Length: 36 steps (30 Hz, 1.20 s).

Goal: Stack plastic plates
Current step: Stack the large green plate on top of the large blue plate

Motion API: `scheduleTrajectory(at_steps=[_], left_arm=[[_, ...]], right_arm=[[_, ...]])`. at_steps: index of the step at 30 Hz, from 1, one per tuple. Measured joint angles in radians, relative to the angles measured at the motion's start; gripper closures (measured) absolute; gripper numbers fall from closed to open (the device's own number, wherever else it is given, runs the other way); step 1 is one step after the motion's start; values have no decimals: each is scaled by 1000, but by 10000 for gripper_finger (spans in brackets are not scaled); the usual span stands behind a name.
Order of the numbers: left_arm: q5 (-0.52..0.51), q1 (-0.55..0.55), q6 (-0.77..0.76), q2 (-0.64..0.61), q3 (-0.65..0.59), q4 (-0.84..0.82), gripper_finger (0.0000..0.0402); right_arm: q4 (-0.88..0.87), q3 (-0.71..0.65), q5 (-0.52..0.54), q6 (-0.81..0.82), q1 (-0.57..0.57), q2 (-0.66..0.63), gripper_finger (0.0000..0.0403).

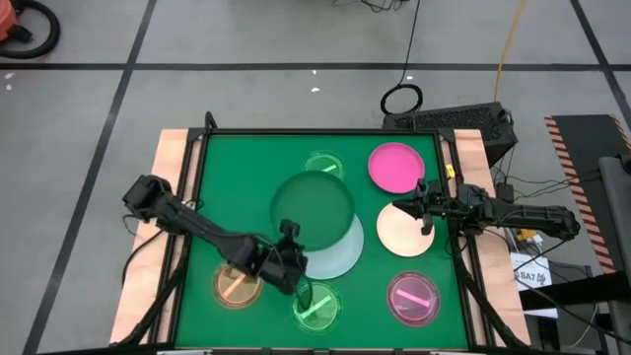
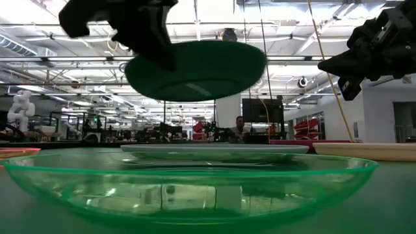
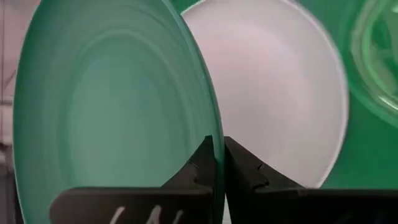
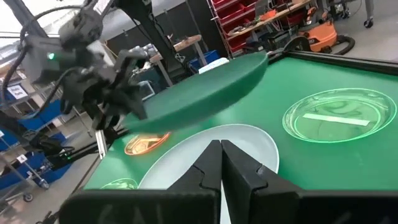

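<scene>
High view: dark green plate is held by its rim, pinched in the left gripper, lifted, overlapping the pale plate lying toward 4 o'clock; right gripper looks closed, empty.

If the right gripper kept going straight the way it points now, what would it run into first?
Probably the dark green plate held up by the left gripper, above the pale mint-white plate. The right gripper itself holds nothing; depth is unclear.
</scene>
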Motion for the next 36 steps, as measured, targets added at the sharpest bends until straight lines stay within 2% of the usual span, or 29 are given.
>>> scheduleTrajectory(at_steps=[9,18,26,36], left_arm=[[2,-42,132,130,-1,64,388],[60,-37,131,165,-1,182,386],[131,-22,108,178,-2,179,379],[158,-2,53,191,-2,200,377]], right_arm=[[0,0,-46,-19,0,4,403],[0,0,-81,-23,0,9,403],[-2,0,-99,-24,0,10,403],[-3,0,-99,-20,0,10,403]])
